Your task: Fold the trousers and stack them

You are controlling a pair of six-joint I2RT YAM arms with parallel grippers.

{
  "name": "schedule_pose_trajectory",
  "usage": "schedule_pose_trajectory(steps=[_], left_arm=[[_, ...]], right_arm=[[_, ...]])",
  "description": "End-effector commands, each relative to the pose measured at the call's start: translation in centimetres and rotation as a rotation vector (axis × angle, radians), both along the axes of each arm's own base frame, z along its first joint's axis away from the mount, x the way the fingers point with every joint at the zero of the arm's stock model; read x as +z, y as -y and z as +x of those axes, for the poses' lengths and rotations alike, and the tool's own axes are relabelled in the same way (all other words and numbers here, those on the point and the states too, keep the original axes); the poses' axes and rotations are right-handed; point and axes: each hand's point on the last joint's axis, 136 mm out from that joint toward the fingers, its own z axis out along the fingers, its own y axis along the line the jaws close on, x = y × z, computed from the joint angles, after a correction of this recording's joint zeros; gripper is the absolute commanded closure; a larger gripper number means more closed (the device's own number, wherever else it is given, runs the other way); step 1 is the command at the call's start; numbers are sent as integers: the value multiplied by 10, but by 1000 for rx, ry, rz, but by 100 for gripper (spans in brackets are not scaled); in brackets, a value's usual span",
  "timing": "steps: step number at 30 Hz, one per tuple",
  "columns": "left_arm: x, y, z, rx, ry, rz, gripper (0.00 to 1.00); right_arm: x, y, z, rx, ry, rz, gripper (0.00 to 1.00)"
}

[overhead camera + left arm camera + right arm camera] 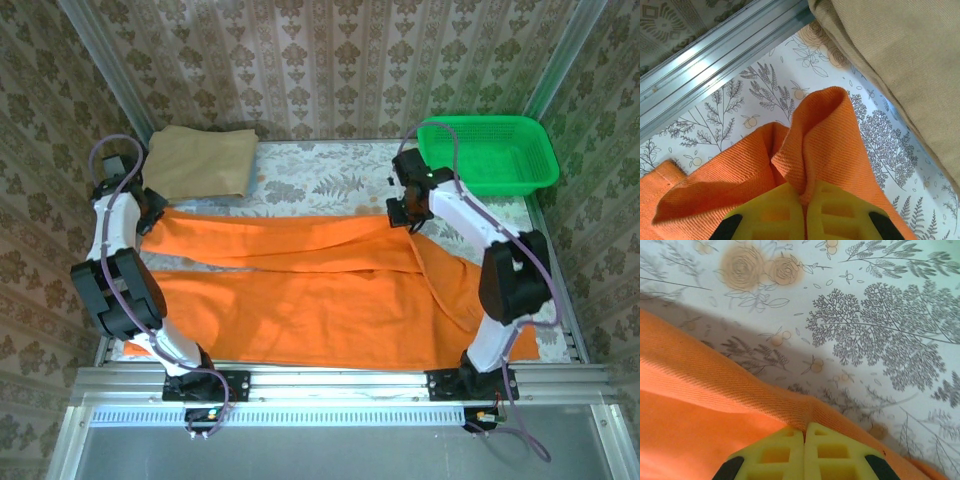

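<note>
- The trousers (pixel 300 300) were bright orange, plain and of a soft twill weave. They lay spread across most of the desk (pixel 320 185) between the two arms.
- Their two long legs ran left to right as broad bands. A diagonal fold crossed the cloth on the right, near the right arm.
- The left pincer (pixel 804 202) was clamped on the far-left corner of the fabric, its yellow fingers (pixel 770 212) pressed together. The cloth rose from them in a puckered ridge.
- The right pincer (pixel 804 436) was closed on the far hem of the orange cloth at the right, fingers meeting with the edge caught between them.
- The near edge of the trousers reached the front of the desk by the arm bases. Behind the far edge lay a strip of bare desk.
- A folded tan cloth (pixel 200 162) sat in the far-left corner, just beside the held corner, with a sliver of desk showing between them in the left wrist view.
- A green basket (pixel 490 150) stood in the far-right corner, apart from the trousers.
- The desk cover was pale with printed flowers and trees. An aluminium rail (pixel 715 55) ran along its left side, and patterned wallpaper (pixel 330 60) covered the walls around it.
</note>
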Motion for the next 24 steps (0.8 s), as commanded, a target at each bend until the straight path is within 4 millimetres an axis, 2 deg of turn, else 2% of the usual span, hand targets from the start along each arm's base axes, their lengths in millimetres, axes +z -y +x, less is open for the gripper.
schedule_pose_trajectory(steps=[1,8,13,16,18,21,24], left_arm=[[31,-4,-4,-12,55,26,100],[40,-7,-21,-40,67,25,100],[43,2,-36,-66,96,-27,100],[32,6,-61,-32,70,-26,100],[23,3,-86,31,73,-34,100],[16,-7,-119,115,89,-24,100],[7,-19,-143,187,90,-49,100]], right_arm=[[22,-8,-16,-14,47,75,100],[41,-8,-63,-6,77,153,100],[52,-26,-98,30,78,283,100],[45,-44,-128,89,37,301,100],[34,-48,-151,107,-2,286,100],[18,-45,-184,108,-48,284,100],[13,-39,-200,81,-66,308,100]])
